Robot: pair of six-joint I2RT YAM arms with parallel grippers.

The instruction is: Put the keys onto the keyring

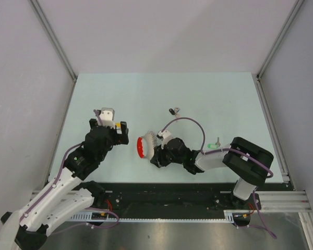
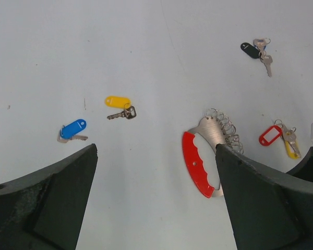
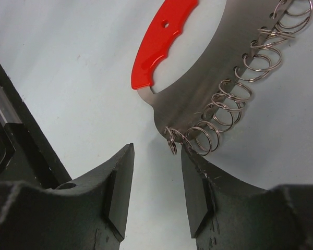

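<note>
The keyring (image 1: 144,147) lies flat at mid table, with a red band (image 2: 195,163), a grey metal half (image 3: 208,78) and a row of wire rings (image 3: 235,99). My right gripper (image 3: 157,150) is open, its tips at the keyring's near end; the last ring touches its right fingertip (image 3: 190,156). It shows in the top view (image 1: 155,155). My left gripper (image 2: 156,151) is open and empty, above the table left of the keyring (image 1: 121,134). Loose keys have yellow (image 2: 118,101), blue (image 2: 73,128), black (image 2: 249,49) and red (image 2: 270,135) tags.
A second yellow tag (image 2: 291,148) lies beside the red-tagged key, by the right arm. A green-tagged key (image 1: 215,141) lies just behind the right forearm. The black-tagged key (image 1: 173,110) is farther back. A black rail (image 1: 161,192) runs along the table's near edge.
</note>
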